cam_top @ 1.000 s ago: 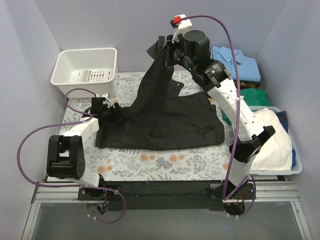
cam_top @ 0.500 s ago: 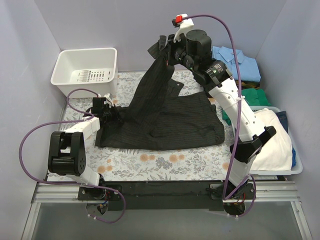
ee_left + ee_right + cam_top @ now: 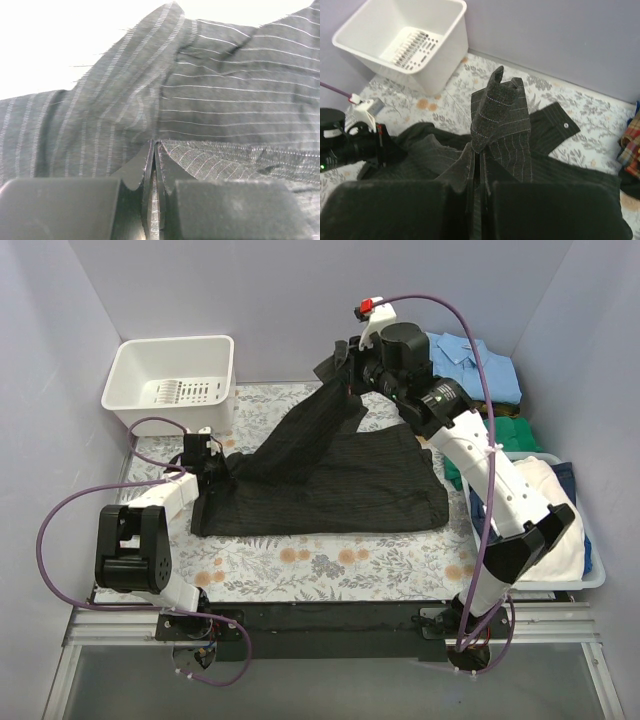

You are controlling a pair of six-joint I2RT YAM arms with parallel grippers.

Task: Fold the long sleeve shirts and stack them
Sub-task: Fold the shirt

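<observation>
Now — bin (image 3: pixel 560 584) holds white cloth (image 3: pixel 553 480) | left hand (image 3: pixel 155 157), right hand (image 3: pixel 479 160) pinch shirt (image 3: pixel 340 480)

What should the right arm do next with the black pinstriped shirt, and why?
Probably lower the right claw toward the near side, laying the raised part over the black pinstriped cloth shirt, because the left claw pins its opposite edge on the floral table.

Items counted:
- Grippers: two, the left gripper (image 3: pixel 214 464) and the right gripper (image 3: pixel 337 366).
- Shirts: one black pinstriped shirt (image 3: pixel 340 480) and one folded light blue shirt (image 3: pixel 480 365).
- Other garments: one green garment (image 3: pixel 515 432), one white garment (image 3: pixel 548 508) and one plaid garment (image 3: pixel 630 145).
- Containers: one white slotted basket (image 3: pixel 175 342) and one pale bin (image 3: pixel 580 582).
- Table covers: one floral table cover (image 3: pixel 330 560).
</observation>
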